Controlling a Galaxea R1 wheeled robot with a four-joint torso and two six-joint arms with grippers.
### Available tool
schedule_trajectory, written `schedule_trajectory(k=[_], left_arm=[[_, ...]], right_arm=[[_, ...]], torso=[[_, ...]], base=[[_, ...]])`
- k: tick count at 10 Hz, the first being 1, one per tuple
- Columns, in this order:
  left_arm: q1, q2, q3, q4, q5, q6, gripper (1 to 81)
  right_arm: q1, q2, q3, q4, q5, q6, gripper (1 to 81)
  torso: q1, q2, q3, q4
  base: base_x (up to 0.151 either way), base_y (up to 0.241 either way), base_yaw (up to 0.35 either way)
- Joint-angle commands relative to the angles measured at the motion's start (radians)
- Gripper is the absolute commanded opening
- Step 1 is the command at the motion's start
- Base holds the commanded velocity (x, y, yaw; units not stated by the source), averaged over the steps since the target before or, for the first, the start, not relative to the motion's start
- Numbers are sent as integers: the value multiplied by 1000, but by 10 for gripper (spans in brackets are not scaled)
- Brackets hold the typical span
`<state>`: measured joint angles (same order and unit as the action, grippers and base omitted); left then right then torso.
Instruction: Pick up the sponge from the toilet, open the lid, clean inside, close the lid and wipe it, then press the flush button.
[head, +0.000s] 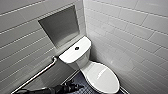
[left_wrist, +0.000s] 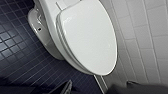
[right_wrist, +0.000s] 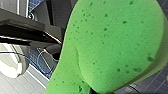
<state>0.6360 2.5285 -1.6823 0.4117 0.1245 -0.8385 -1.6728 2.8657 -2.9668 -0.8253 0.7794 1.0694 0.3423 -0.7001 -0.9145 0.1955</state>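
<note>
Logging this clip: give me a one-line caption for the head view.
Toilet with lid closed, flush button on its tank, grab bar on the tiled wall, robot arm in foreground.

Black, jointed left arm; thin blue cables loop beside dark wrist plate.

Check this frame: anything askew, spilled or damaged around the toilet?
Nothing stands out: the toilet looks intact, its lid shut and sitting square, no spill on the floor. The sponge is off it, up by the right wrist camera, whole.
</note>
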Motion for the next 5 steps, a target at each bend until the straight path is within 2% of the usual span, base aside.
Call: schedule_trajectory(k=[1,2,5], left_arm=[[242,-189,177,368,139,7,811],[305,-194,170,396,139,13,811],[434,-172,122,429,138,16,811]], right_arm=[[-43,14,19,11,-150,20,10],[-42,22,26,46,-213,26,10],[-48,5,91,45,-276,31,10]], torso=[[0,0,0,0],[0,0,0,0],[-1,0,1,0]], base=[[0,0,0],[0,0,0],[0,0,0]])
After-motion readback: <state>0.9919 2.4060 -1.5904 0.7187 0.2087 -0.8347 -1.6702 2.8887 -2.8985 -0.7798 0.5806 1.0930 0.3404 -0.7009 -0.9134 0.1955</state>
